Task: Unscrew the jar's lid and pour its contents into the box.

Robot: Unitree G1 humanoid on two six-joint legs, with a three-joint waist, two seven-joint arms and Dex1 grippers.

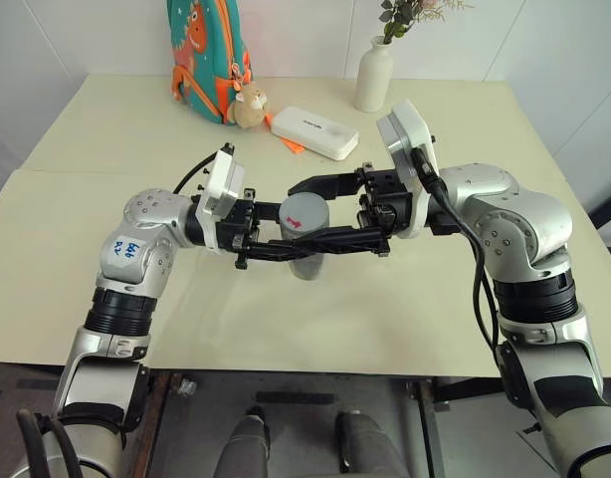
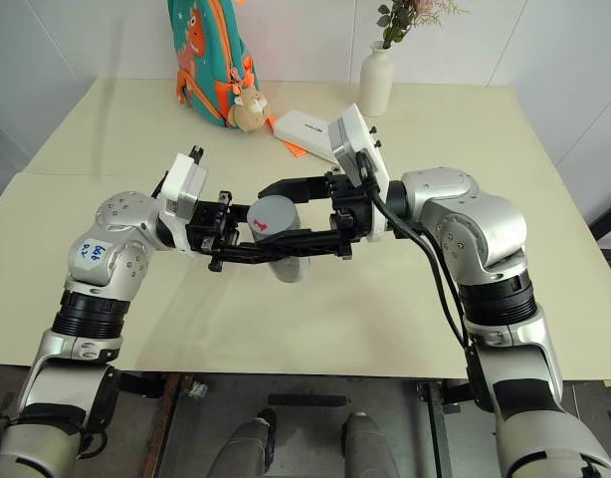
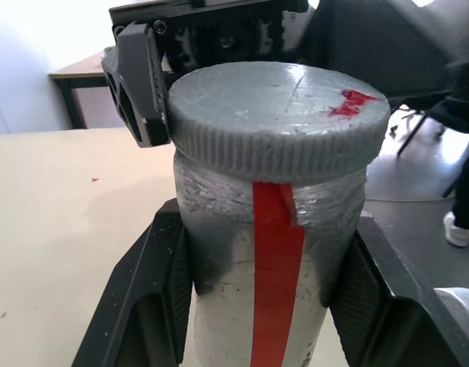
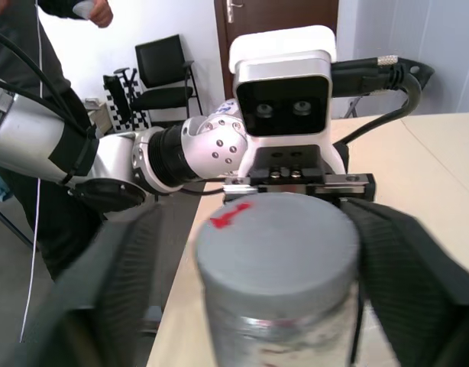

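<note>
Wide cream-coloured desk (image 1: 66, 310), the largest element, carries all objects. At its far edge, left, stands a teal backpack with an orange dinosaur print (image 1: 208, 55), a small plush toy (image 1: 249, 108) touching its base. Just right of these lies a white oblong case (image 1: 314, 131), and beyond it a white ceramic vase (image 1: 374, 75) holding a sprig of flowers.

Above the desk's centre the two arms meet, both pointing level and toward each other. The left hand (image 1: 286, 249), two black fingers, is clenched around the body of the small silvery-grey see-through jar (image 1: 307, 257); in the left wrist view its textured pads (image 3: 169, 283) press both sides of the jar wall, either side of a vertical red tape strip (image 3: 276, 275). The jar is held upright, off the desk surface.

The right hand (image 1: 320, 211) is released: in the right wrist view its fingers (image 4: 131, 267) stand apart on both sides of the round ribbed grey lid (image 3: 276, 115), not gripping it. The lid sits on the jar's mouth and bears a small red mark (image 3: 349, 102) near its edge.

The contents cannot be made out through the wall.
</note>
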